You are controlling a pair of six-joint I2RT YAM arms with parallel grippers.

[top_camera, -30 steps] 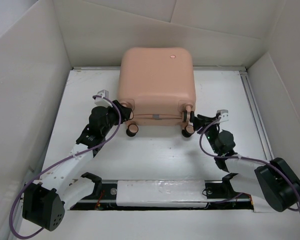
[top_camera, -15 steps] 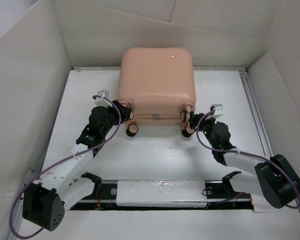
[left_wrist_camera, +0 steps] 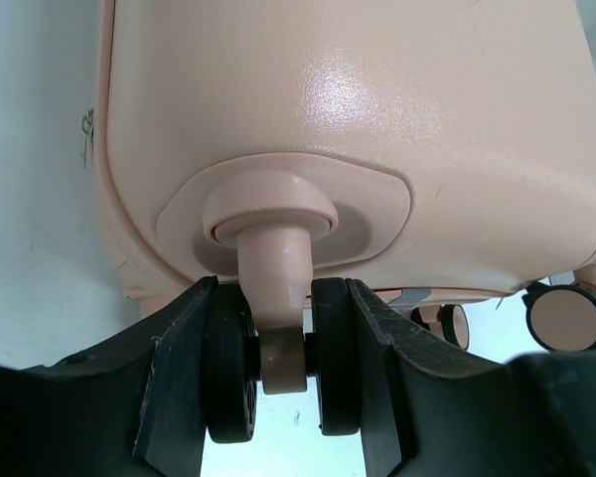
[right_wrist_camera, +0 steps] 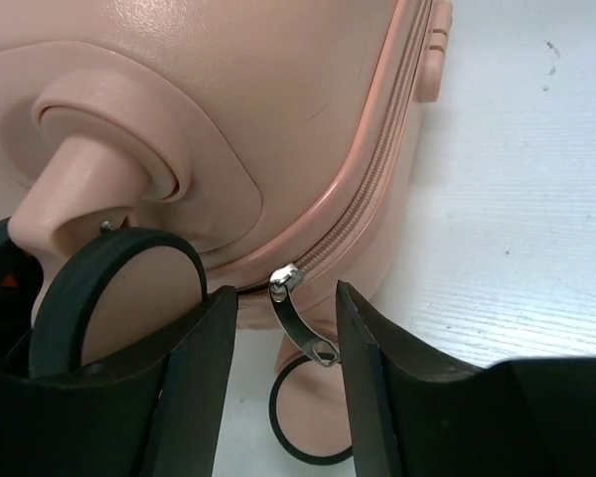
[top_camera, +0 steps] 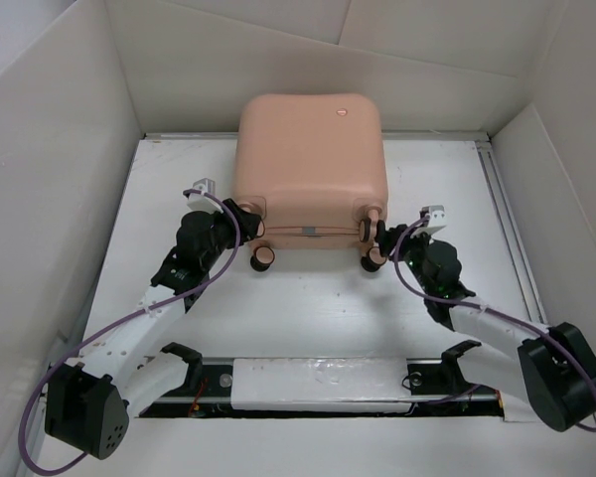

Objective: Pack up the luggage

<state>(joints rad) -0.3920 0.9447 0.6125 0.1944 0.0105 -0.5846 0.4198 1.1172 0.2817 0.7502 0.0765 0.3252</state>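
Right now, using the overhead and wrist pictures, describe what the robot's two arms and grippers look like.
The left arm and right arm both have white links between bulky black joint housings. Each carries a purple cable looping along it and a small white block near the wrist. The left gripper and right gripper have flat, matte black, wedge-shaped fingers.

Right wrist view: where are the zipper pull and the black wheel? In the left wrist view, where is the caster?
zipper pull [right_wrist_camera: 299, 314], right wrist view, middle of the metal tab.
black wheel [right_wrist_camera: 129, 245], right wrist view, top of its tyre.
caster [left_wrist_camera: 276, 298], left wrist view, its pink stem.
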